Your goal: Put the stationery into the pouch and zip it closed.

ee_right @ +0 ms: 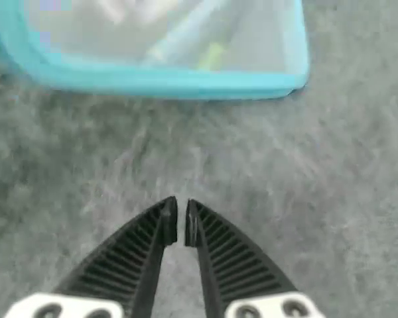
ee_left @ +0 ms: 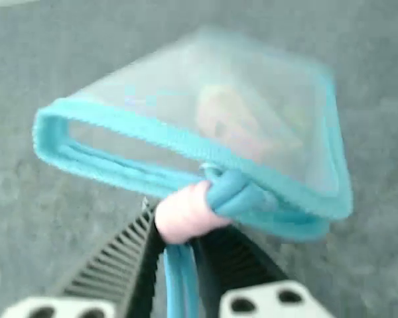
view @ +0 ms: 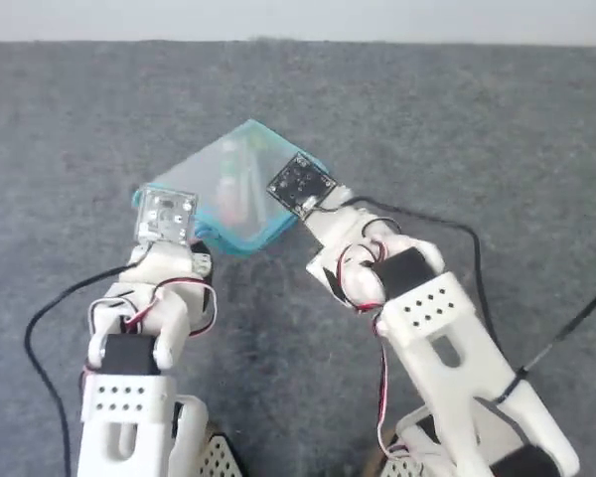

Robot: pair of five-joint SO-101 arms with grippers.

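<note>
The pouch (view: 204, 174), translucent with teal trim, rests on the grey carpet (view: 477, 119). The stationery (ee_left: 229, 119) is inside it, visible through the wall. At the pouch's zip edge, the left gripper (ee_left: 180, 258) pinches the teal pull cord (ee_left: 235, 192), with a pink bead (ee_left: 182, 213) at its fingertips. The right gripper (ee_right: 180, 222) hangs over the carpet near the pouch's trimmed edge, not touching it. Its fingers are pressed together on nothing.

A grey felt mat (view: 457, 119) covers the table. A pale strip (view: 298, 20) runs along its far edge.
</note>
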